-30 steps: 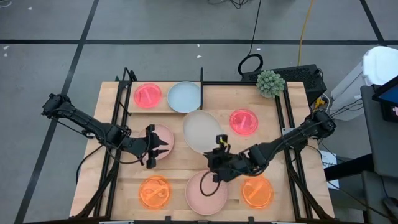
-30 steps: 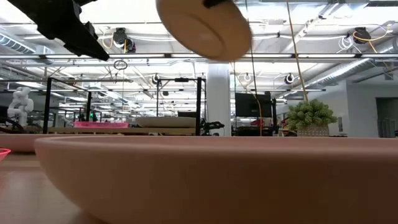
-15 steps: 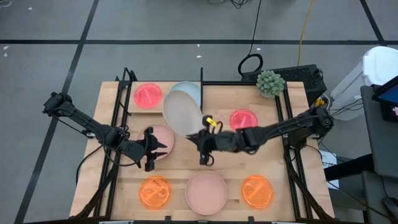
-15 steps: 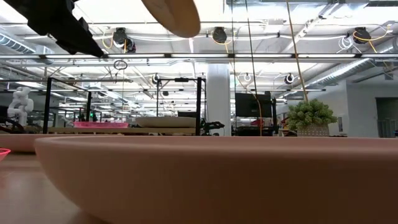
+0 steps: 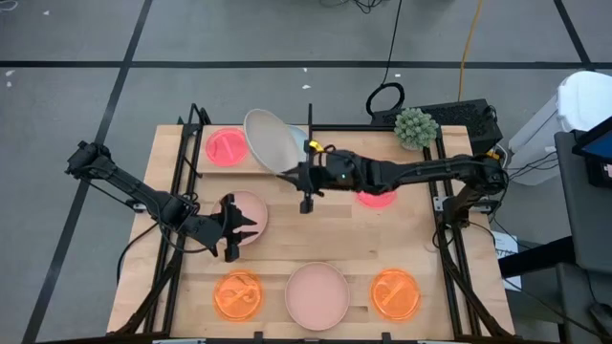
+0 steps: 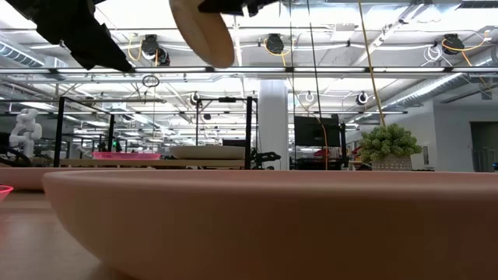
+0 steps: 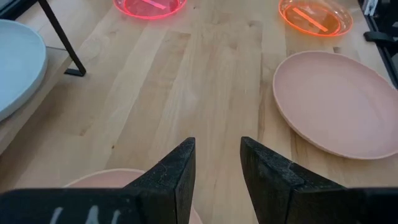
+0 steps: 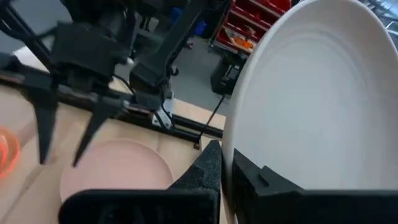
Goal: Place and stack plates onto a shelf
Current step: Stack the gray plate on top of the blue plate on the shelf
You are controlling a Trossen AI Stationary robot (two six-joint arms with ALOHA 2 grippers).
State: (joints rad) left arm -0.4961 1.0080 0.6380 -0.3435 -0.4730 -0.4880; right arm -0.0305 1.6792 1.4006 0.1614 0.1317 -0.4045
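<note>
My right gripper (image 5: 292,174) is shut on a beige plate (image 5: 271,139), which it holds tilted in the air over the shelf (image 5: 206,167) at the table's far left. On the shelf lie a neon pink plate (image 5: 228,146) and a light-blue plate (image 7: 15,62), which the beige plate mostly hides in the high view. My left gripper (image 7: 216,165) hangs open just above a pale-pink plate (image 5: 251,208) left of the table's middle. Low on the low view's horizon, the shelf (image 6: 156,162) carries both plates. My right gripper pinches the beige plate by its rim (image 8: 239,149), one finger on the upper face and one on the underside. The fingers (image 8: 205,168) reach in from the table's right. The plate is lifted clear and stands steeply tilted, its far edge (image 6: 204,35) lowest.
On the table lie a neon pink plate (image 5: 375,194) under my right arm, an orange plate (image 5: 239,294), a pale-pink plate (image 5: 317,294) and another orange plate (image 5: 395,293) along the near edge. A potted plant (image 5: 415,126) stands at the far right. Black frame rails run along both sides.
My right gripper has carried the beige plate from above the table's middle toward the far edge and a little left, up to the shelf. The plate has tipped from nearly flat to steeply tilted. My left arm has kept still.
</note>
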